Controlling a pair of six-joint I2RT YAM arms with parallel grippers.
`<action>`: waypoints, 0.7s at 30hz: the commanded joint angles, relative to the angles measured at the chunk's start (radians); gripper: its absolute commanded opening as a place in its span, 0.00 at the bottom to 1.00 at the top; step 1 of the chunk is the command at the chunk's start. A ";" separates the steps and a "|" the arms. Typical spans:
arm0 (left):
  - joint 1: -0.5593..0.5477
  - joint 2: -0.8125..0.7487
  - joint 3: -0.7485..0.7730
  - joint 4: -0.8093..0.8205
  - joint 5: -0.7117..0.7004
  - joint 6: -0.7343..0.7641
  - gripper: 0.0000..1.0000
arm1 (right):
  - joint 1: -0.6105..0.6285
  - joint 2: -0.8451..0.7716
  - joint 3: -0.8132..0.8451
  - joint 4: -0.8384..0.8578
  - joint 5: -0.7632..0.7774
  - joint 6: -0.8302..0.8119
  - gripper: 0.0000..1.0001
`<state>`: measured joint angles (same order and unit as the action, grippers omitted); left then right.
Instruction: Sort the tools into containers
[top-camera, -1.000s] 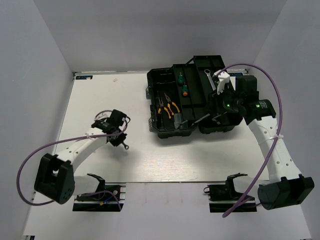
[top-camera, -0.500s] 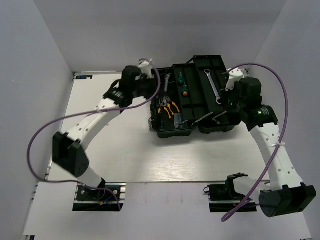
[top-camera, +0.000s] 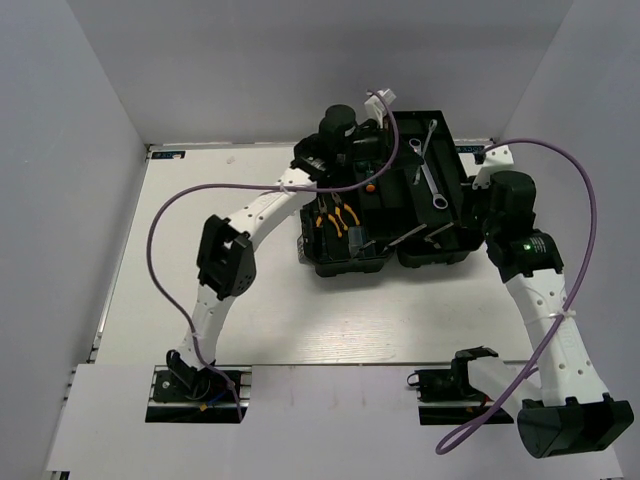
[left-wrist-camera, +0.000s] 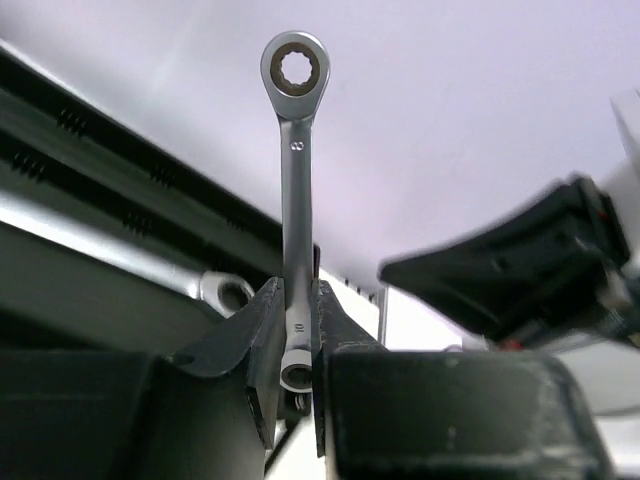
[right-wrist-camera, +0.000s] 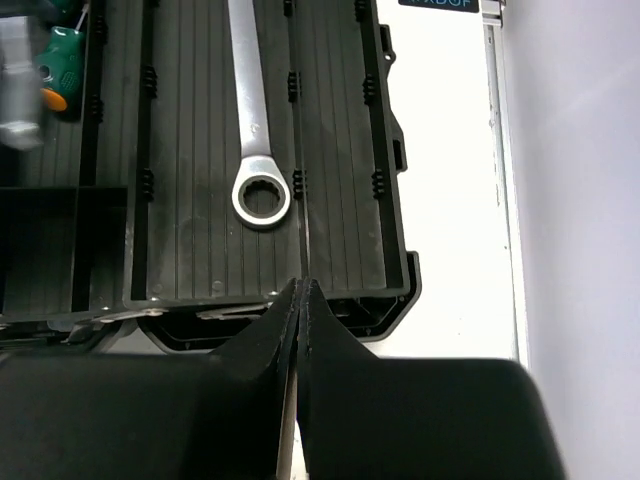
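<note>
My left gripper (left-wrist-camera: 297, 330) is shut on the short silver wrench (left-wrist-camera: 296, 180), which stands up out of the jaws with its ring end on top. From above, that gripper (top-camera: 410, 150) and wrench (top-camera: 427, 132) hang over the back of the black toolbox (top-camera: 340, 262). The longer wrench (right-wrist-camera: 250, 120) lies flat in the ribbed right-hand tray (right-wrist-camera: 340, 150). My right gripper (right-wrist-camera: 301, 300) is shut on nothing, just off that tray's near edge. Yellow-handled pliers (top-camera: 338, 215) and a green screwdriver (right-wrist-camera: 62, 65) lie in the left compartments.
The left arm (top-camera: 250, 215) stretches diagonally across the table to the toolbox. The right arm (top-camera: 530, 270) stands along the toolbox's right side, and shows as a dark shape (left-wrist-camera: 520, 270) close to the held wrench. White walls enclose the table.
The left arm has swung from the table's left side up to the toolbox, carrying the short wrench. The right gripper has shut and drawn back.
</note>
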<state>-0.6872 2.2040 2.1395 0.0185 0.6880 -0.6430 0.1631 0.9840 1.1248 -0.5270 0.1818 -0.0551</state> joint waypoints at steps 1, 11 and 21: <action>-0.021 0.031 0.091 0.112 -0.051 -0.075 0.00 | -0.014 -0.034 -0.019 0.047 0.021 0.029 0.00; -0.061 0.164 0.158 0.080 -0.268 -0.095 0.00 | -0.033 -0.071 -0.043 0.042 -0.004 0.029 0.00; -0.072 0.175 0.201 -0.035 -0.331 -0.075 0.57 | -0.043 -0.080 -0.051 0.033 -0.045 0.026 0.13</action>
<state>-0.7551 2.4168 2.2749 -0.0048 0.3870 -0.7246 0.1268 0.9222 1.0813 -0.5209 0.1535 -0.0326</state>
